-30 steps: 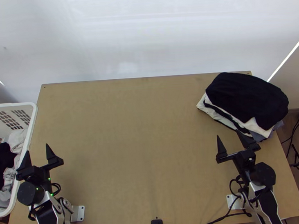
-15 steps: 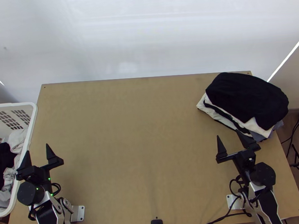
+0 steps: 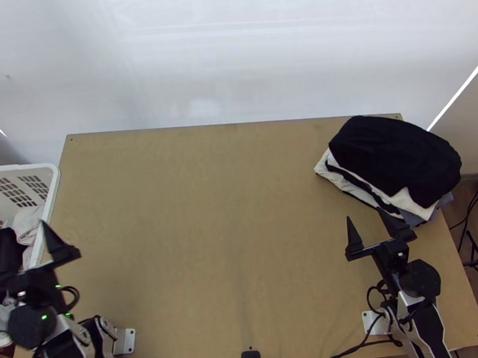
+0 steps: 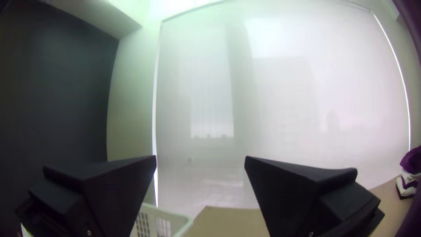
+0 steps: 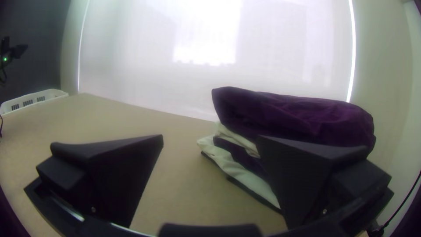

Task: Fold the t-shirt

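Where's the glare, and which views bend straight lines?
Top view: pale sheen across the white screen, bright slits of light at its sides. Left wrist view: brightest along the top, screen edges bowed. Right wrist view: bright patch high on the backlit screen, edge of the table looks curved, lower corners dark.

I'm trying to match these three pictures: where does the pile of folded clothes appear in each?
Top view: the pile is at the far right corner of the table.
Left wrist view: the pile looks small, cut off by the picture's edge.
Right wrist view: the pile looks large, partly behind the right hand.
Shared landmark: the white basket, across the table from the pile.
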Controlling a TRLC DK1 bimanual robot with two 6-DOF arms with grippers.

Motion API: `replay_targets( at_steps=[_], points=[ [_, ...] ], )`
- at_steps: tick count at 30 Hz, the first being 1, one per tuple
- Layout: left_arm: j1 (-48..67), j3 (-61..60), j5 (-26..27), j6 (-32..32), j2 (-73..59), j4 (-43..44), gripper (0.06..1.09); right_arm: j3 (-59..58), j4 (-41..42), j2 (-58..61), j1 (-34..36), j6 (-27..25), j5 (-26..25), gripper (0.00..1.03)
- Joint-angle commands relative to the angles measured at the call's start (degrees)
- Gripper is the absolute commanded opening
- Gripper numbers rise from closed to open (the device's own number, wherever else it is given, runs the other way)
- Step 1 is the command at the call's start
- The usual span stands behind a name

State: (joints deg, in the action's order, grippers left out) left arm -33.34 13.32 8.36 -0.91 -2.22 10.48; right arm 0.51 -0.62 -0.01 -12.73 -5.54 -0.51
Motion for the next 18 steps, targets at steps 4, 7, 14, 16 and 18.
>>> replay_targets(
  at_steps=[4,7,14,16,18],
  points=[
    [-0.3,35.5,-4.6,-6.9,-25.6,-6.3,1.03,0.0,0.0,-0.1,0.0,0.0,0.0,0.98],
    [-1.2,51.5,-6.9,-8.6,-38.5,-14.3,1.04,0.0,0.0,0.0,0.0,0.0,0.0,0.98],
    [-12.8,81.8,-6.9,-11.6,-67.2,-35.5,1.04,0.0,0.0,0.0,0.0,0.0,0.0,0.98],
    [-15.8,88.9,-6.9,-11.5,-75.5,-42.5,1.04,0.0,0.0,0.0,0.0,0.0,0.0,0.98],
    [-19.0,94.5,-6.9,-11.2,-83.7,-47.6,1.03,0.0,0.0,0.0,0.0,0.0,0.0,0.98]
  ],
)
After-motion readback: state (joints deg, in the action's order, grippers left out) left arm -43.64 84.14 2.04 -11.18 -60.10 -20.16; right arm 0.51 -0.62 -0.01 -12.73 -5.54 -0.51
